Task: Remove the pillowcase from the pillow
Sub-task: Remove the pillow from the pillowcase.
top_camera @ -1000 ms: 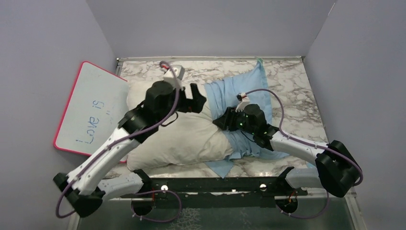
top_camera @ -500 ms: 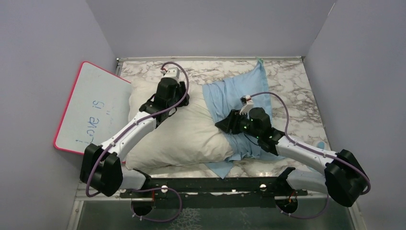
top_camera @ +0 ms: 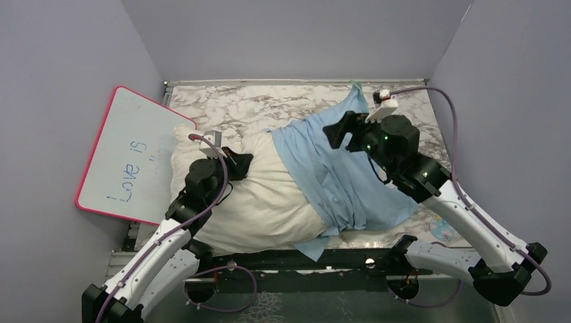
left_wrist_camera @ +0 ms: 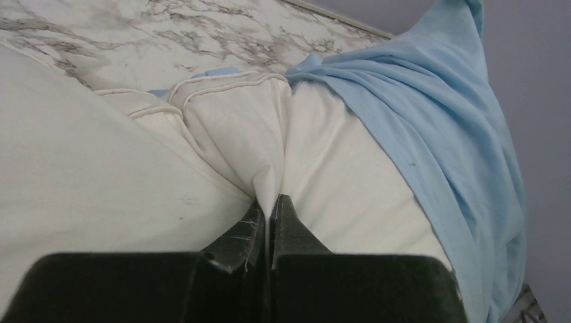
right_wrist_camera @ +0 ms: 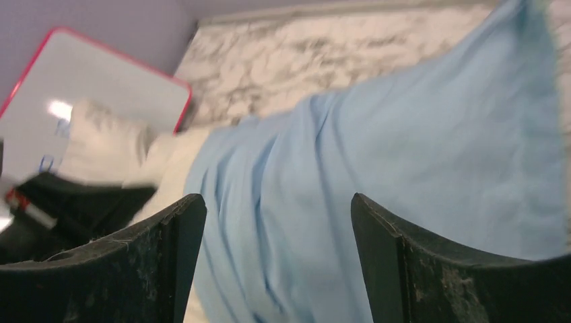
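The pillow (top_camera: pixel 259 202) lies across the marble table (top_camera: pixel 222 108), its left half bare, its right half under the light blue pillowcase (top_camera: pixel 343 178); the left gripper (left_wrist_camera: pixel 271 202) is pinched tight on a fold of the pillow's cream fabric; the right gripper (right_wrist_camera: pixel 276 205) hovers over the pillowcase near the far edge, jaws spread wide, holding nothing; a pink-framed whiteboard (top_camera: pixel 128 155) sits at the left.

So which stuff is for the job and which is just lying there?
For the job: the pillowcase, the pillow, the left pincer pinching the pillow, the open right pincer.
Just lying about: the pink-framed whiteboard.
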Robot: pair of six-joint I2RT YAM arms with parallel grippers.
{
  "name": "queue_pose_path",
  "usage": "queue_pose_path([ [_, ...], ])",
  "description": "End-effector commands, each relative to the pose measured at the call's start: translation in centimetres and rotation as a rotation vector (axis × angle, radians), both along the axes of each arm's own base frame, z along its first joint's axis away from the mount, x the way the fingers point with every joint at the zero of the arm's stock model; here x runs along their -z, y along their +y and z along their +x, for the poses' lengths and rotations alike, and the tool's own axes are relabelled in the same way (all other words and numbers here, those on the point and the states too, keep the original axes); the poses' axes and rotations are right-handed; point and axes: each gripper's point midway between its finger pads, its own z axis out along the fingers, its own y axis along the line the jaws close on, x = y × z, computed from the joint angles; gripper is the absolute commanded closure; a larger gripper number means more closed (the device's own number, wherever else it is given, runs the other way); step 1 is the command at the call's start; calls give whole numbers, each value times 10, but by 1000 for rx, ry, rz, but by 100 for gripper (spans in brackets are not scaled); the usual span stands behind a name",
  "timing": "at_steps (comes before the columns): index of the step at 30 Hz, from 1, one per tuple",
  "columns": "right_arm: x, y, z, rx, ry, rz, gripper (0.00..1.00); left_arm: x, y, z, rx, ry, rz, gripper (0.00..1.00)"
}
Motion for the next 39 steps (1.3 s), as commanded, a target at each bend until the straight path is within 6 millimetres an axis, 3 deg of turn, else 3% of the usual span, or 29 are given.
queue_pose_path([
  [1,-43,-55,43,323,-121,-211,16,26,-22,-45,183,95,-23,100],
  [3,-50,-43,57,295,-119,-263,16,20,-24,-51,204,73,-32,100],
  [6,-37,-17,75,213,-49,-353,15,18,-21,-57,202,68,-41,100],
  [8,-13,-4,83,168,23,-419,15,20,-18,-59,194,75,-44,100],
  [13,42,1,74,87,154,-519,17,24,-7,-64,143,88,-59,100],
  [16,64,-13,68,119,187,-570,20,26,0,-66,110,97,-58,100],
  [18,69,-30,69,196,181,-615,30,26,6,-63,72,97,-50,100],
  [20,67,-48,73,285,162,-664,43,27,9,-63,54,103,-50,100],
  [23,56,-76,80,414,130,-715,73,29,14,-63,21,120,-51,100],
  [28,43,-119,90,520,131,-675,88,31,22,-63,-21,137,-50,100],
  [33,38,-165,93,613,157,-608,90,33,27,-65,-44,146,-49,100],
  [36,29,-147,91,514,148,-537,82,33,26,-65,-42,150,-49,100],
  [39,19,-107,87,295,126,-435,55,31,25,-64,-38,151,-46,100],
])
